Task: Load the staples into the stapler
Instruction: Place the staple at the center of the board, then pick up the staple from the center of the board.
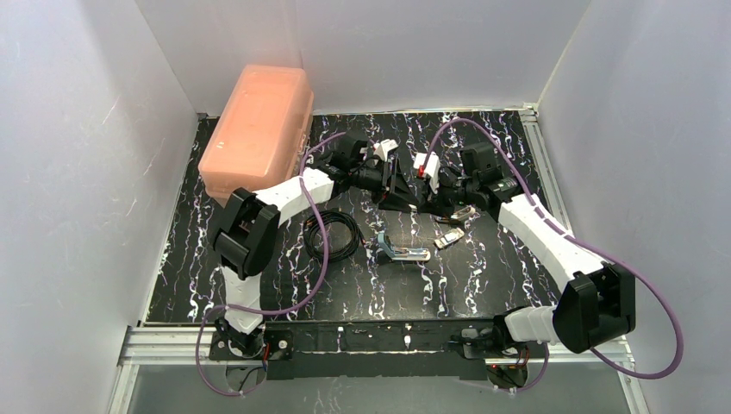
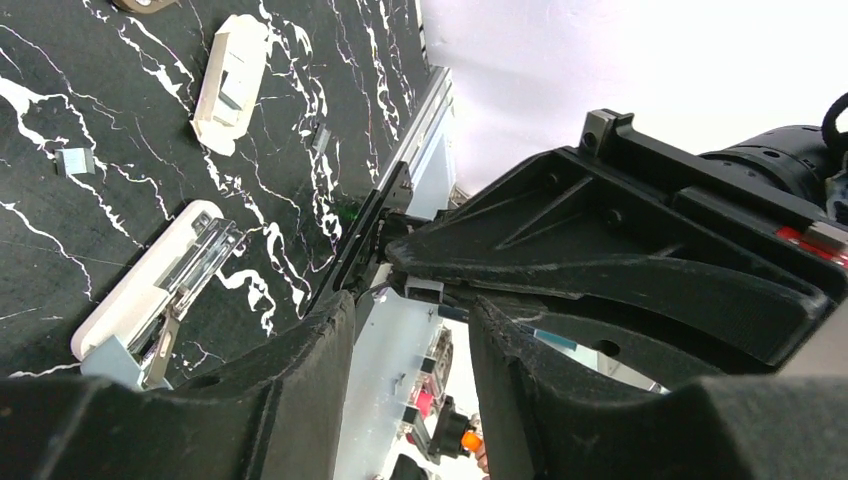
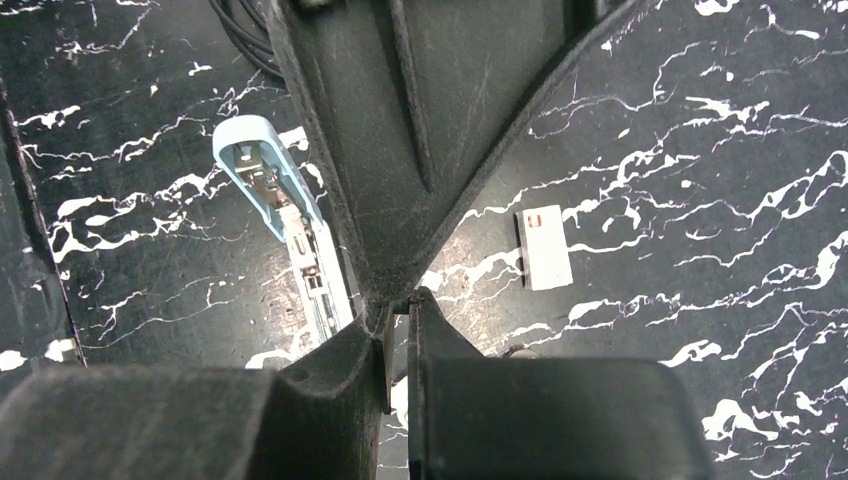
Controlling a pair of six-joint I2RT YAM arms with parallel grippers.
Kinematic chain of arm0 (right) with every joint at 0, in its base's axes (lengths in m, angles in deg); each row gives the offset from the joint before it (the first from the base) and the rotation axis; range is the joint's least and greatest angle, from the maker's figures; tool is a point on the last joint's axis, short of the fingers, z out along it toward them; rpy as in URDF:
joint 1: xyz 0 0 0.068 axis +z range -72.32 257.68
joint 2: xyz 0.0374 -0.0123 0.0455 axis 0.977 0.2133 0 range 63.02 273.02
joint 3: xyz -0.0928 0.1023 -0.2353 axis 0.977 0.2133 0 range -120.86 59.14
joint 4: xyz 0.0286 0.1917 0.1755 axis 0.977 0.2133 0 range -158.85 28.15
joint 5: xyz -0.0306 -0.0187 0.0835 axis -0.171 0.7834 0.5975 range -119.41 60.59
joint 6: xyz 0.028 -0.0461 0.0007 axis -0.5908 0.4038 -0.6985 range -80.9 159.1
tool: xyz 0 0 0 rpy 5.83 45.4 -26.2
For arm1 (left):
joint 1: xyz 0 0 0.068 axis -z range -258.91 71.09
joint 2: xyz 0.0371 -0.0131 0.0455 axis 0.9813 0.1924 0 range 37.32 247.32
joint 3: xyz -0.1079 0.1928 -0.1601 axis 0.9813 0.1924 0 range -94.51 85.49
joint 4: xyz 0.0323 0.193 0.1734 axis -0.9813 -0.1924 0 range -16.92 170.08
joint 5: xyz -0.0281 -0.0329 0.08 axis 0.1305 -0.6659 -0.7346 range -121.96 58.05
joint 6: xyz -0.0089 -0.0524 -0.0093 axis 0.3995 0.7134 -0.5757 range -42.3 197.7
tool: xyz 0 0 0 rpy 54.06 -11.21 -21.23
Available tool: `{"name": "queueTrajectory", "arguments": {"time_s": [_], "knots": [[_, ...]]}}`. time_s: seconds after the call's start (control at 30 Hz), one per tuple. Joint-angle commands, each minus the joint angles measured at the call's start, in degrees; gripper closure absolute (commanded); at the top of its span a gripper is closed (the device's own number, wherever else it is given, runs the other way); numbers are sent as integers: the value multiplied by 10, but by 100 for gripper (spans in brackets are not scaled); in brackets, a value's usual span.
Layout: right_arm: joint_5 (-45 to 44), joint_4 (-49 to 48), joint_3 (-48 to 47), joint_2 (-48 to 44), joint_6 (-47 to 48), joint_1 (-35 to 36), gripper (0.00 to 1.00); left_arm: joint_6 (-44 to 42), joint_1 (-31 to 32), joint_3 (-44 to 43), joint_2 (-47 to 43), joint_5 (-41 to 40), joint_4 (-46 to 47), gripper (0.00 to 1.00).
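Silvery and thin, the staples point(image 2: 425, 290) appear to be pinched in the almost closed fingers of the right gripper point(image 3: 400, 310). They sit between the partly spread jaws of the left gripper point(image 2: 412, 305), which grips nothing that I can make out. If this is a handover, it should go best when the left closes squarely on the strip's long sides before the right releases, with the strip kept level. The stapler point(image 1: 399, 251), light blue with its bright metal channel swung open and facing up, lies on the black marbled table point(image 1: 483, 285), nearer the arm bases and apart from both grippers.
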Motion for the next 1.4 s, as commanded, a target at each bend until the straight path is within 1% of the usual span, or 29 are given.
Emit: {"name": "queueTrajectory", "arguments": {"time_s": [0.0,0.17,0.33,0.43,0.5,0.57,0.67,0.73,0.8,1.1,1.27,1.37], "knots": [[-31,-33,14,6,-13,3,93,-21,-8,6,-22,-5,-8,56],[-48,-32,22,61,-21,3,91,-94,-38,37,-68,-62,-63,51],[-56,-38,18,125,-24,5,90,-155,-59,53,-104,-98,-119,51],[-62,-40,15,155,-26,10,85,-183,-63,58,-118,-109,-143,50],[-68,-38,11,172,-29,13,79,-195,-66,64,-126,-114,-150,50],[-71,-31,3,186,-33,14,68,-202,-68,68,-132,-116,-156,50],[-76,-22,-5,186,-35,14,54,-212,-70,73,-139,-116,-163,49],[-81,-17,-9,176,-34,14,47,-217,-71,77,-143,-115,-164,49],[-87,-8,-13,165,-31,13,43,-227,-72,78,-147,-115,-169,49],[-133,52,4,97,-19,-2,44,-295,-73,80,-168,-123,-191,46],[-185,174,2,53,46,-28,44,-357,-73,83,-190,-140,-208,41],[-212,269,2,27,116,-52,43,-401,-73,87,-208,-168,-220,37]]}}
